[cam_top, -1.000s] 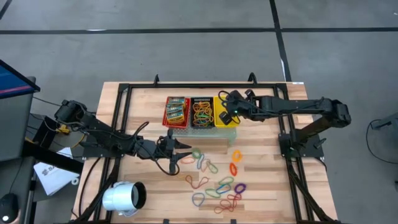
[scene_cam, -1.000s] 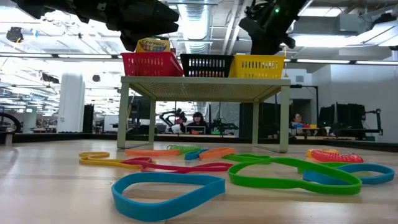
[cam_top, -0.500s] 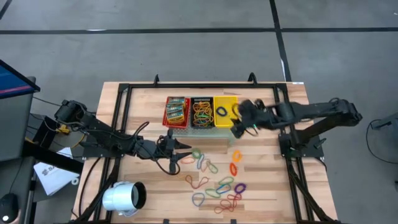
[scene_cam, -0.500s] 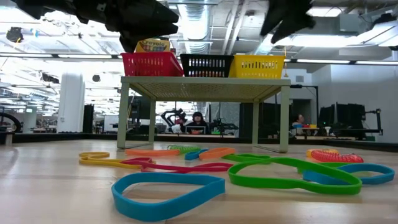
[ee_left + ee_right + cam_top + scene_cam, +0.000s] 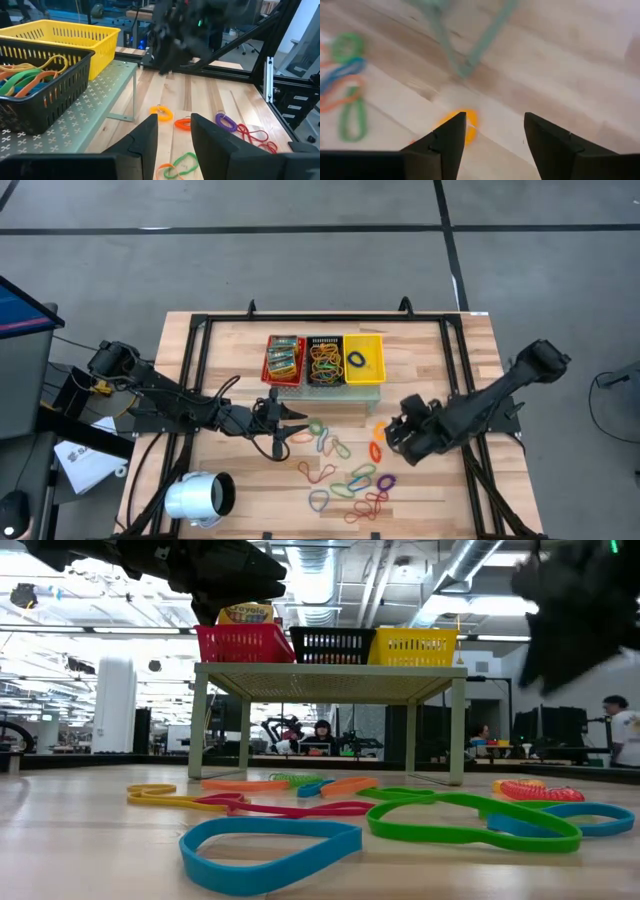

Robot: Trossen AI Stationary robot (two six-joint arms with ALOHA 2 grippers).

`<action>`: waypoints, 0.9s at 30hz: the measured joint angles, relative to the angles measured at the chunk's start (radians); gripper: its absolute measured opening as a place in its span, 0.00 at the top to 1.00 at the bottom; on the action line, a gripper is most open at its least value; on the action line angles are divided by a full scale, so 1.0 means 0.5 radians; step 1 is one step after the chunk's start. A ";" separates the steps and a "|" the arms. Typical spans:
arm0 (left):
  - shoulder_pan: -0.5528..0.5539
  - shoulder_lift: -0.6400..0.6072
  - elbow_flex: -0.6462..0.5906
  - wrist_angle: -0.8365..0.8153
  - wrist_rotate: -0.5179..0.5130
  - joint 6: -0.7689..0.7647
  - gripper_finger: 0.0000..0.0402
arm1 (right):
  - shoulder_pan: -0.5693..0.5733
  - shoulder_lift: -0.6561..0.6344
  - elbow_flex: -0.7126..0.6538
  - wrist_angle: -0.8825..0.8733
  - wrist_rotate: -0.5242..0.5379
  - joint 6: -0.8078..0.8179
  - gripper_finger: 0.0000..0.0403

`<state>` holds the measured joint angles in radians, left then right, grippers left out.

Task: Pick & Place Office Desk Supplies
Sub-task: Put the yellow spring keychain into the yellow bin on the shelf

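Loose rubber bands (image 5: 350, 475) in several colours lie flat on the wooden table (image 5: 430, 500). In the low view a blue band (image 5: 270, 852) and a green one (image 5: 470, 822) lie nearest. My right gripper (image 5: 395, 440) hangs open, tipped down, just above two orange bands (image 5: 377, 442). In its wrist view one orange band (image 5: 465, 125) lies on the wood (image 5: 580, 85) by one finger. My left gripper (image 5: 297, 416) stays open in front of the shelf, nothing between its fingers (image 5: 147, 137). Printed packets (image 5: 283, 358) fill the red basket.
Red (image 5: 269, 374), black (image 5: 324, 337) and yellow (image 5: 372, 352) baskets stand in a row on a pale green shelf (image 5: 330, 390). The black one holds bands; a blue band (image 5: 357, 361) lies in the yellow one. A white cylinder (image 5: 195, 498) lies at the near left.
My right gripper has swung from above the yellow basket toward the table's near edge and down, rolling as it went. It now hangs over the orange bands. A blue band shows in the yellow basket where the gripper stood.
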<state>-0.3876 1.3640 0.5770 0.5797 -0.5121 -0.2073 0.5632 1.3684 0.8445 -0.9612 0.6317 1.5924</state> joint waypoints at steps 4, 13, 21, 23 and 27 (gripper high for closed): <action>0.000 0.000 0.000 0.006 0.000 0.000 0.72 | 0.015 0.138 -0.168 0.235 -0.010 0.167 0.52; 0.000 0.000 0.000 0.006 0.000 0.000 0.72 | -0.155 0.383 -0.302 0.850 -0.183 -0.225 0.52; 0.000 0.000 -0.001 0.002 0.002 0.000 0.73 | -0.255 0.523 -0.293 0.945 -0.311 -0.395 0.54; 0.000 0.000 -0.001 -0.002 0.007 -0.001 0.73 | -0.258 0.532 -0.292 0.930 -0.330 -0.426 0.58; 0.000 0.000 -0.002 -0.007 0.006 -0.001 0.73 | -0.253 0.511 -0.300 0.918 -0.341 -0.417 0.79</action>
<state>-0.3877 1.3640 0.5762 0.5762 -0.5091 -0.2076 0.4367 1.6241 0.6945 -0.5022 0.4614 1.3838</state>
